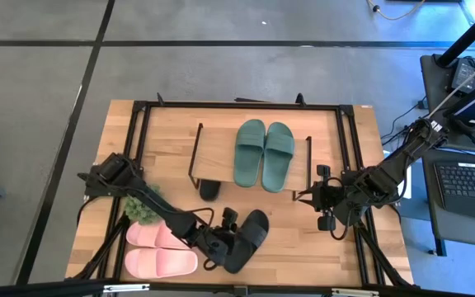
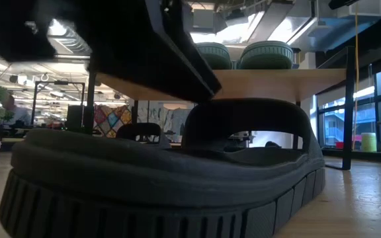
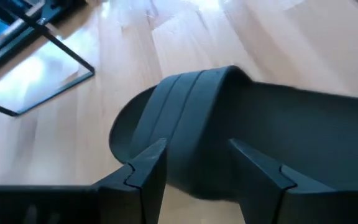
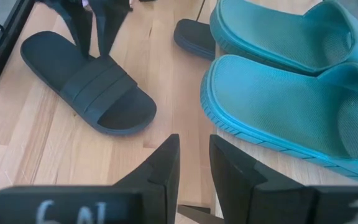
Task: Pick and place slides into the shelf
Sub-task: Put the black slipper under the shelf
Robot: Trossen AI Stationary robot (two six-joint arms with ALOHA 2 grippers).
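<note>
While the left claw [image 1: 221,240] hovers low over the black slide [image 1: 250,240] near the front of the tabletop [image 1: 295,239], its fingers stand apart on either side of the slide's wide strap [image 3: 185,118], not yet pinching it. A second black slide [image 1: 210,190] pokes out from under the shelf [image 1: 221,153], the dark green pair [image 1: 264,153] already sits on the shelf's top board, and the pink pair [image 1: 159,250] lies at the front left beside a small plant [image 1: 143,206]. Off to the right of the shelf, the right claw [image 1: 326,200] waits with its fingers nearly together, holding nothing. Foam like this should be light and springy, with a ridged sole that grips wood. Squeezing the strap's arch looks the best hold, though it will probably flex, so the sole may droop and swing when raised.
</note>
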